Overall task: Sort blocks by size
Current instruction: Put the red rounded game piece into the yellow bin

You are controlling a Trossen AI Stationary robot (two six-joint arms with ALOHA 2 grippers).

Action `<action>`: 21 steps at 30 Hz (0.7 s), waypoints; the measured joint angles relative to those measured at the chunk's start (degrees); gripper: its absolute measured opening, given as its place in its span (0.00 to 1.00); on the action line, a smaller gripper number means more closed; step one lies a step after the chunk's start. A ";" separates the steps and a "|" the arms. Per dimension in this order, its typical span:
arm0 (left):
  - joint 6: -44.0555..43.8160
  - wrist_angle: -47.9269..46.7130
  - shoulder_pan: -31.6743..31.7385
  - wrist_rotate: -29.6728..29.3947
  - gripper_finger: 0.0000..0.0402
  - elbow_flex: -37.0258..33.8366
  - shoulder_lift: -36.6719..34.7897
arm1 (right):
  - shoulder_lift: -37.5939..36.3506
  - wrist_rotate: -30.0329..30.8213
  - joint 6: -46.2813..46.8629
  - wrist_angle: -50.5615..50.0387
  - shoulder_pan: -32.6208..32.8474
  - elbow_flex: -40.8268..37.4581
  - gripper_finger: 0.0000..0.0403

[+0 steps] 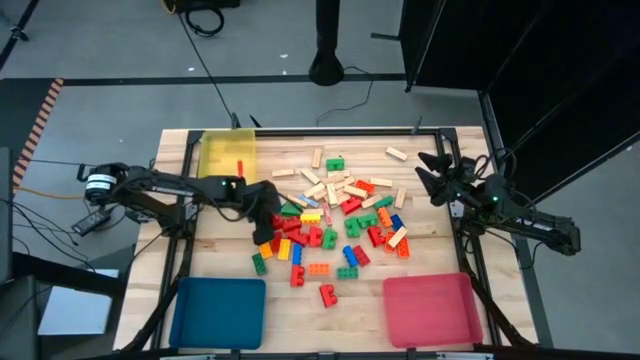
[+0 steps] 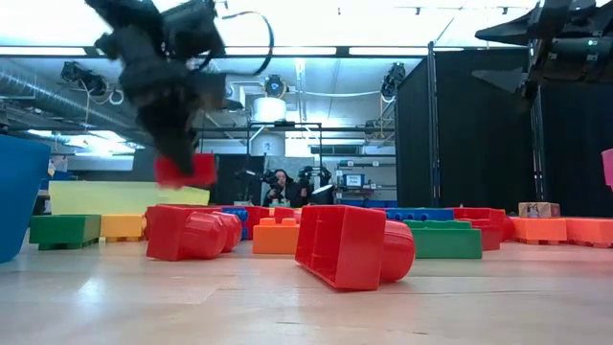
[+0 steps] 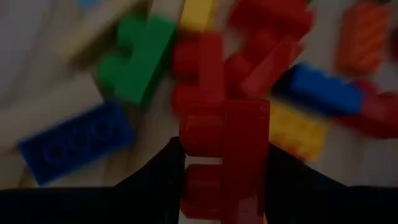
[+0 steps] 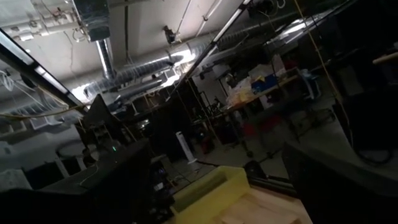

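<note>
Left gripper [image 2: 182, 163] clenched on red studded brick [image 2: 187, 171], lifted above block pile [image 1: 335, 225]; right gripper [image 1: 432, 175] spread wide, idle at table edge.

- i count three flat trays on the table: one yellow tray [image 1: 228, 152], one blue tray [image 1: 219, 311], one pink tray [image 1: 430, 309].
- two arms, so two grippers: the left gripper [image 1: 268, 212] and the right gripper [image 1: 430, 172].
- the blocks [image 1: 335, 225] are too many and too heaped for me to count exactly; dozens.
- among them, roughly a dozen pale wooden bars [image 1: 397, 154], the rest coloured bricks.
- one red brick [image 2: 185, 170] is off the table.
- one person [image 2: 281, 187] in the room behind.
</note>
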 joint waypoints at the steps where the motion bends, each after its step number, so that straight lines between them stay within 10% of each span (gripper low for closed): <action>1: -0.27 -2.21 0.06 -0.53 0.38 1.88 0.00 | 0.00 -0.01 0.00 -0.26 0.00 0.00 0.93; 9: -4.37 -21.98 6.90 -15.33 0.37 12.79 -2.52 | 0.00 -0.01 -0.13 -1.40 0.00 0.00 0.93; 21: -7.50 -27.57 28.09 -26.71 0.20 2.76 -18.68 | 0.00 -0.02 -0.13 -2.75 0.00 0.00 0.93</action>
